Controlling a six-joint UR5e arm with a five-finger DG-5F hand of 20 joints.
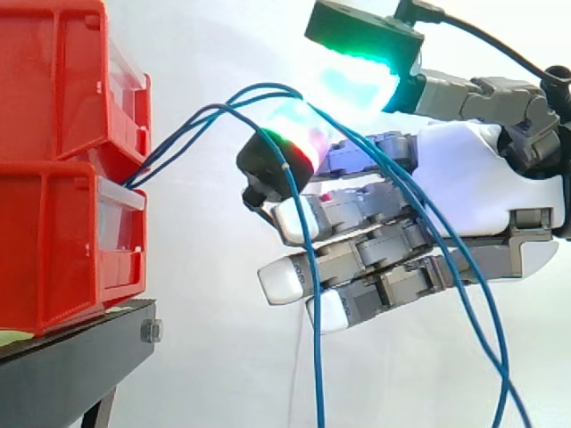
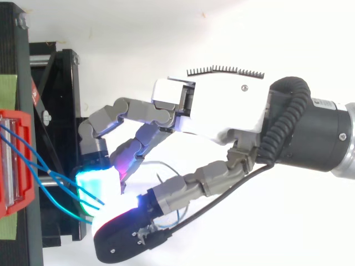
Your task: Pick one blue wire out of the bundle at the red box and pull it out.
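Observation:
Blue wires (image 1: 192,119) come out of the gap between the two stacked red boxes (image 1: 62,178) at the left and arch rightward to my hand (image 1: 473,178). The thumb, glowing green and cyan, and one curled finger, glowing red and green, are closed together on the wires at the top of the arch. I cannot tell whether one wire or more sits in that pinch. The other fingers (image 1: 290,276) stretch straight toward the boxes with white pads. Past the pinch the wires (image 1: 312,312) hang down in front of the fingers. In the top view the wires (image 2: 50,180) run from the red box (image 2: 14,160) to the glowing pads (image 2: 100,188).
The boxes stand on a black stand (image 1: 71,366), whose frame (image 2: 55,111) lies beyond the fingertips in the top view. A white curtain backs the scene. A gap of open space separates the straight fingertips from the box fronts.

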